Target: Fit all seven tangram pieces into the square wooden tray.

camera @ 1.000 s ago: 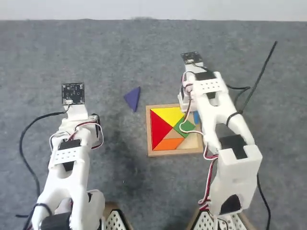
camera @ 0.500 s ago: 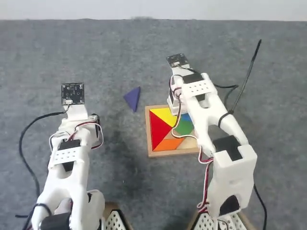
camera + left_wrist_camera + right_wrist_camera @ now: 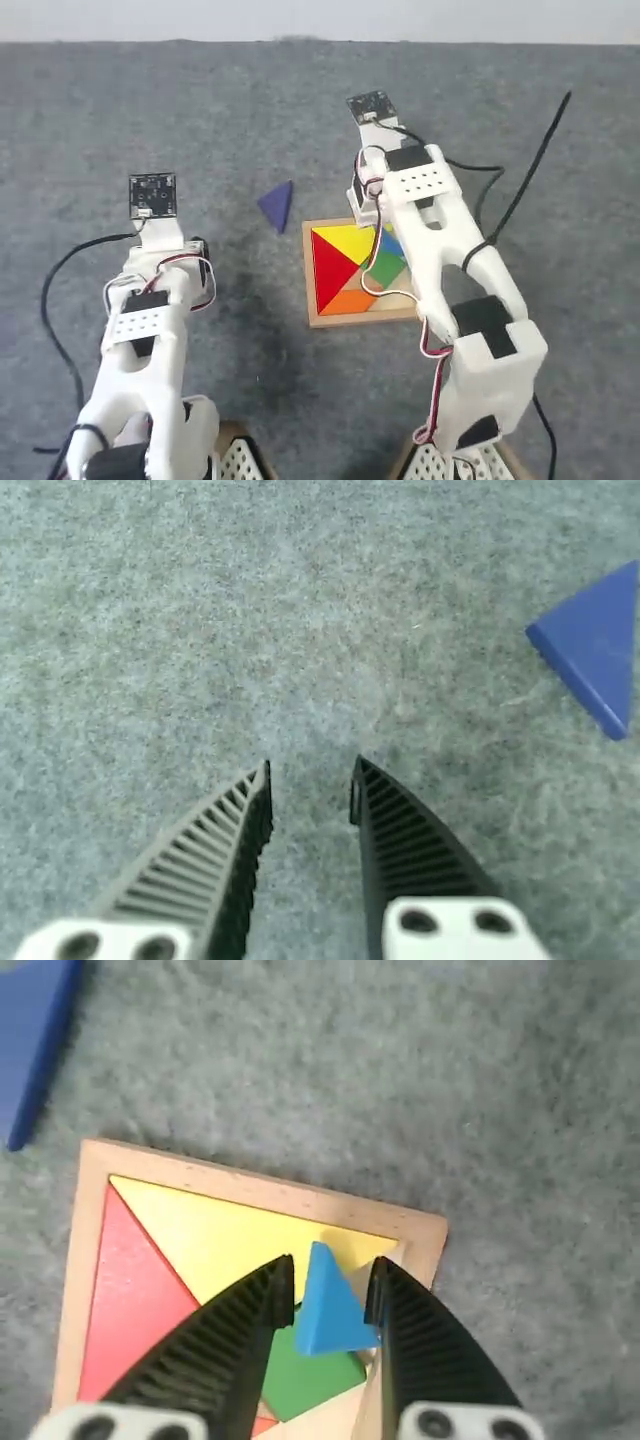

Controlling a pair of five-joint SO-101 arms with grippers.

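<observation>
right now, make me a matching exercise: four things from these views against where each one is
1 light blue triangle
2 dark blue triangle
3 yellow triangle
4 left gripper

a on the carpet outside the wooden tray
b open over bare carpet
c seated in the tray
d loose below the right gripper

Pairs: 1-d, 2-a, 3-c, 4-b

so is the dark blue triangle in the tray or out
Out: the dark blue triangle lies on the carpet beside the tray, not touching it.
</observation>
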